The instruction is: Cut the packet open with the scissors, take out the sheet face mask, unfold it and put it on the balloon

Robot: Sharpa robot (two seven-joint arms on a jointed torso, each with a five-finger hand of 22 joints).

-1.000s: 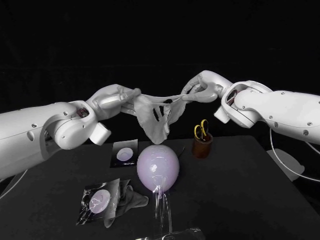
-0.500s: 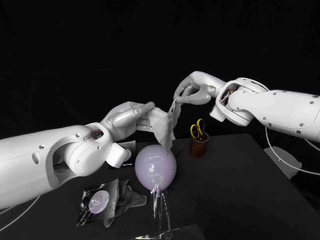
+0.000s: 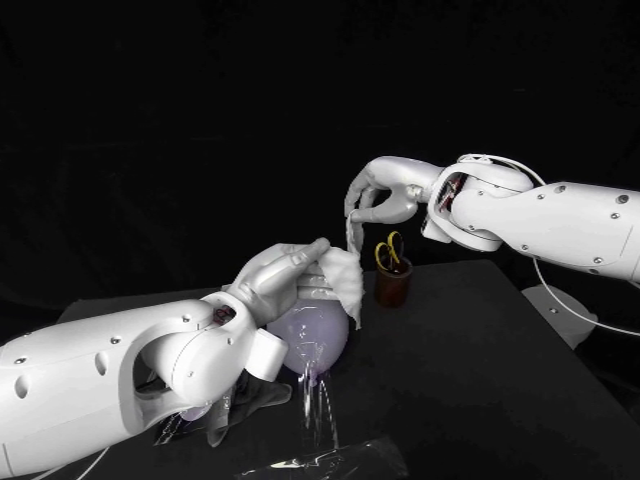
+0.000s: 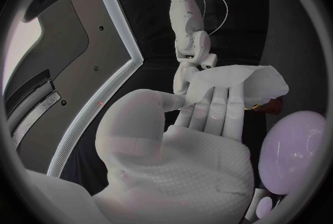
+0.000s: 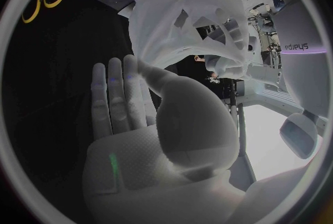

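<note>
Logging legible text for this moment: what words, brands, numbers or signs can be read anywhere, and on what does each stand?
"sharpa": on a white robot shell at the rim of the right wrist view.
packet on the table: any print is too small and too hidden to read.
sheet face mask: no print visible.
No other readable text.

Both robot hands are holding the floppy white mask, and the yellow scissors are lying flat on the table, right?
Not quite. The scissors are not lying flat: they stand handles-up in the brown cup on the table, as the head view shows. The rest is right: the left hand and the right hand both hold the mask.
</note>
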